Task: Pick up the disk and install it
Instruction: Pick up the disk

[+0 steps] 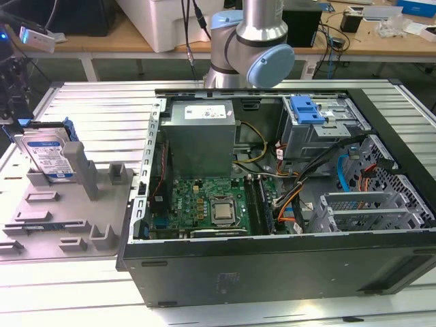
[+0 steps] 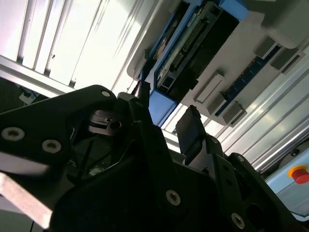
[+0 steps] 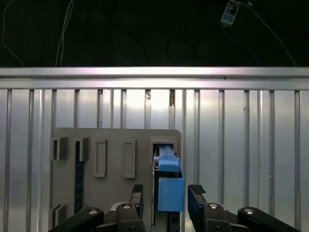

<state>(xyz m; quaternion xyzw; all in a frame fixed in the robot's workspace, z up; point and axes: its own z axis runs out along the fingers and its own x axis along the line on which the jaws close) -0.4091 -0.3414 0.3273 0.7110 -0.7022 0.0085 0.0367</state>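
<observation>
Both fingers [image 3: 137, 197] of my jaws spread open, nothing held, one each side of disk [image 3: 170, 191] at blue carrier end. Disk upright in grey fixture [image 3: 116, 145] on slatted surface [image 3: 241, 145], beside open computer case [image 1: 272, 272].

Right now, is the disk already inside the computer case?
No, the disk stands in the grey holder, outside the computer case.

Exterior view: even, bright overhead light; soft shadows inside the computer case [image 1: 204, 272], mild sheen on the slatted surface [image 1: 88, 95]. Second wrist view: surface blown out white by glare, fingers [image 2: 193, 130] near-black, backlit. First wrist view: bkgd dark, bright streaks along surface slats, fingers shadowed.
</observation>
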